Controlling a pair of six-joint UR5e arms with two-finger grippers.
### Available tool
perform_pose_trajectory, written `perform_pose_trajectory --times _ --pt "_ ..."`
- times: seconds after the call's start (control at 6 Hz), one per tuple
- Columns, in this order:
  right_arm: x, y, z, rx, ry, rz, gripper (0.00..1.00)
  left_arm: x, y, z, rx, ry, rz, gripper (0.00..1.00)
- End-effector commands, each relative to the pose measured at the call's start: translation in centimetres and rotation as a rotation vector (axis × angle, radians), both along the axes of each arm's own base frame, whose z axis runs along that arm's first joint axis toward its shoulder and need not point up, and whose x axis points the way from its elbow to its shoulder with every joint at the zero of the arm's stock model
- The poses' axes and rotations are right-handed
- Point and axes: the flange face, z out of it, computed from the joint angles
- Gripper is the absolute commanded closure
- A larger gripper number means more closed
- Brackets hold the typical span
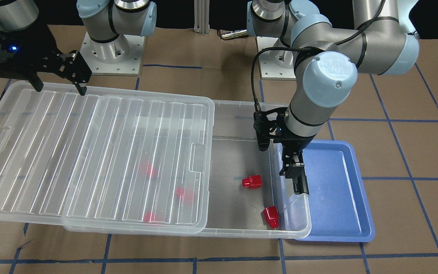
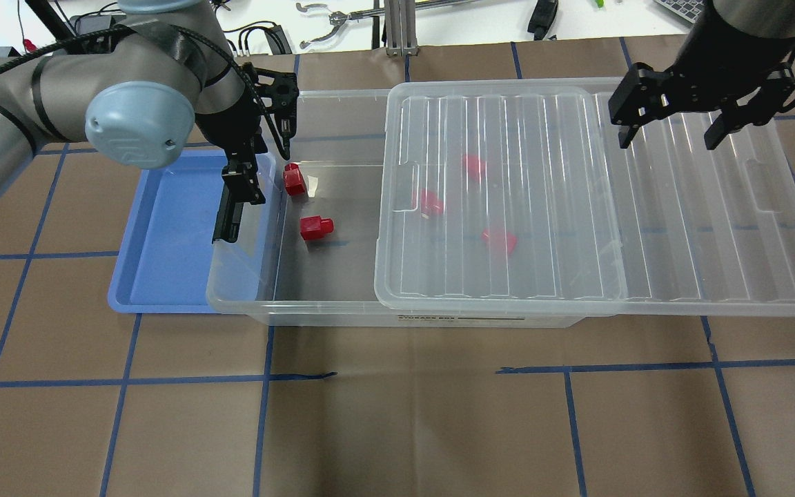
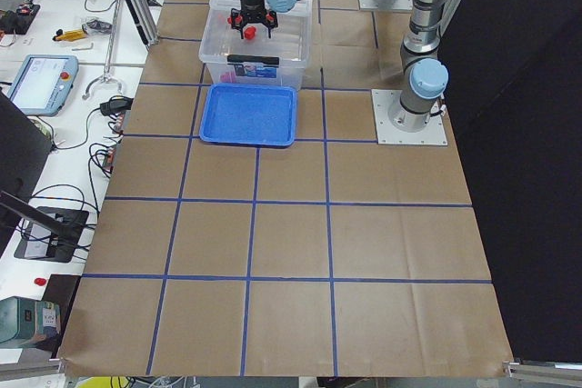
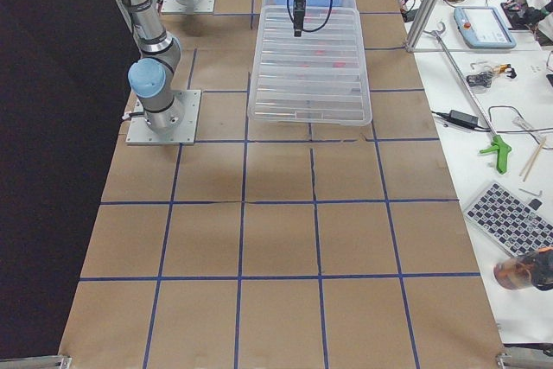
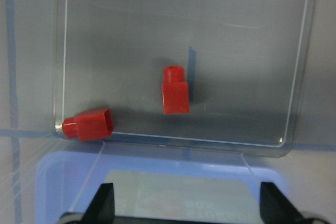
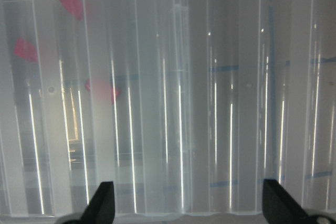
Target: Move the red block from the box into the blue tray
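The clear box (image 2: 315, 312) lies across the table, and its ribbed lid (image 2: 577, 207) is slid toward my right so the left end stands open. Two red blocks (image 2: 316, 227) (image 2: 294, 179) lie bare in the open end; they also show in the left wrist view (image 5: 175, 92) (image 5: 89, 125). Three more red blocks (image 2: 430, 201) show blurred under the lid. The blue tray (image 2: 163, 235) lies empty against the box's left end. My left gripper (image 2: 235, 200) hangs open and empty over the box's end rim beside the tray. My right gripper (image 2: 670, 138) is open above the lid's far right part.
The lid overhangs the box's right end (image 1: 21, 160). Both arm bases (image 1: 110, 53) stand behind the box. Brown paper with blue tape lines (image 2: 397, 414) covers the table. Tools and a tablet (image 4: 488, 28) lie on side benches.
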Motion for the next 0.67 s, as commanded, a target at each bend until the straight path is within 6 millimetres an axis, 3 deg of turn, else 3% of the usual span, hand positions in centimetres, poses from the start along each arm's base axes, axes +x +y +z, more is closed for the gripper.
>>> perform_pose_trajectory --times 0.0,0.17,0.5 --pt "3.1 -1.0 0.7 0.03 -0.001 0.023 0.0 -2.4 -0.3 -7.6 -0.024 0.002 -0.038 0.03" --pt "3.0 -1.1 0.6 0.037 -0.001 0.022 0.0 -2.6 -0.5 -10.6 -0.012 0.002 -0.032 0.03" --pt "2.9 -1.0 0.4 0.037 -0.004 0.022 0.0 -3.2 -0.4 -13.5 0.023 -0.002 -0.038 0.03"
